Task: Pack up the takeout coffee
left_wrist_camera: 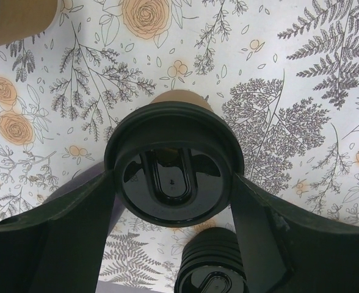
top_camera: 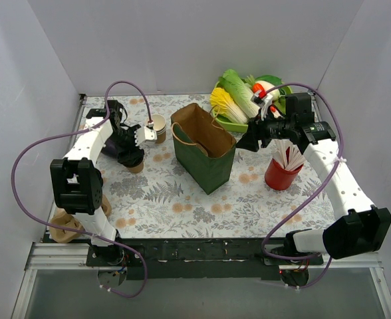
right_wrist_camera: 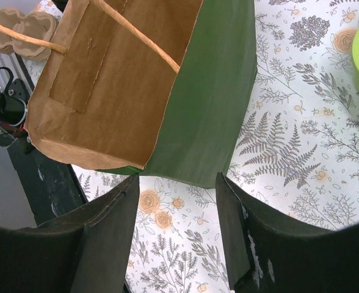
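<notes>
The takeout coffee [left_wrist_camera: 170,177], a tan cup with a black lid, stands on the floral table at the left [top_camera: 137,166]. My left gripper [left_wrist_camera: 172,183] comes down over it [top_camera: 132,156], and both fingers lie against the lid's rim, one on each side. The green paper bag [top_camera: 205,149] stands open at the centre, brown inside [right_wrist_camera: 106,79]. My right gripper [right_wrist_camera: 176,226] hangs open just off the bag's right side [top_camera: 245,141], with only tablecloth between its fingers.
A stack of black lids [left_wrist_camera: 213,271] sits right beside the coffee. A stack of lidless tan cups [top_camera: 157,125] stands behind it. A red cup of straws [top_camera: 282,173] and a green tray of vegetables [top_camera: 239,100] are at the right. A pulp cup carrier [top_camera: 66,226] lies front left.
</notes>
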Controlling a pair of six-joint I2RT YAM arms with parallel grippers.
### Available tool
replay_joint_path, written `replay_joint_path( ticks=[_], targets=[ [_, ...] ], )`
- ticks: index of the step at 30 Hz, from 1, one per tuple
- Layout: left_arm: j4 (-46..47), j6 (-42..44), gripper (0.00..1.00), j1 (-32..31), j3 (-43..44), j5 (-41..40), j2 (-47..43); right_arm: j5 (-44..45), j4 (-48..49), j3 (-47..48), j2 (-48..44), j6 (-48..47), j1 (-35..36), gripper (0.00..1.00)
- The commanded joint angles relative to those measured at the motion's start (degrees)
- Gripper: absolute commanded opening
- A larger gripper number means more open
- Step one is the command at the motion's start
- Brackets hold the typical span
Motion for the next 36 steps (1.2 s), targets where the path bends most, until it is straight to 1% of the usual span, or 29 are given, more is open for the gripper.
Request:
replay_joint_path(
  ticks=[1,3,4,5,7,9,11,14,15,22,26,30,35,36],
  targets=[
    [-1.65,-4.05,0.53,0.15,-1.02,2.05,-3.5,-0.39,0.59,3.46,0.34,-0.99,0.15,0.61],
    [-1.48,-6.25,0.49,0.15,-0.32,2.4,-5.17,-0.13,0.5,4.16,0.61,-0.99,0.24,0.61],
    [-1.57,-9.22,0.47,0.15,0.12,2.66,-5.69,-0.22,0.41,5.39,0.7,-0.64,0.24,0.61],
    [-1.39,-10.9,0.38,0.15,0.3,2.75,-6.74,-0.65,0.33,6.09,1.3,0.41,0.32,0.61],
    [-0.52,-15.03,0.09,0.15,0.65,2.58,-7.89,-3.02,0.5,8.46,1.84,1.73,0.32,0.61],
    [-0.16,-19.6,0.01,0.15,0.13,2.84,-10.09,-4.17,1.11,9.26,2.63,4.36,0.85,0.61],
    [2.11,-24.33,0.0,0.15,-1.89,3.37,-12.11,-4.17,1.99,9.79,3.59,6.03,1.99,0.61],
    [5.37,-29.18,0.0,0.15,-3.82,4.33,-15.97,-3.12,3.13,9.7,5.08,7.18,3.13,0.61],
    [6.07,-32.59,0.0,0.15,-3.91,4.86,-17.38,-3.03,3.05,9.97,5.7,7.1,3.4,0.61],
    [8.72,-45.79,0.0,0.15,1.52,6.27,-20.37,-1.45,0.33,14.8,10.62,3.67,5.95,0.62],
    [9.68,-49.32,0.0,0.15,4.87,6.97,-21.08,1.18,0.59,15.94,13.43,3.93,8.67,0.61],
    [9.33,-48.89,0.0,0.15,6.45,6.71,-21.08,5.05,2.35,16.91,14.93,6.04,9.46,0.59],
    [9.51,-48.97,0.0,0.15,6.19,7.76,-21.34,6.89,3.49,19.02,16.43,7.27,9.9,0.57],
    [9.51,-49.15,0.0,0.15,6.11,7.94,-21.52,9.51,3.66,19.11,16.43,7.53,10.08,0.56]
  ],
)
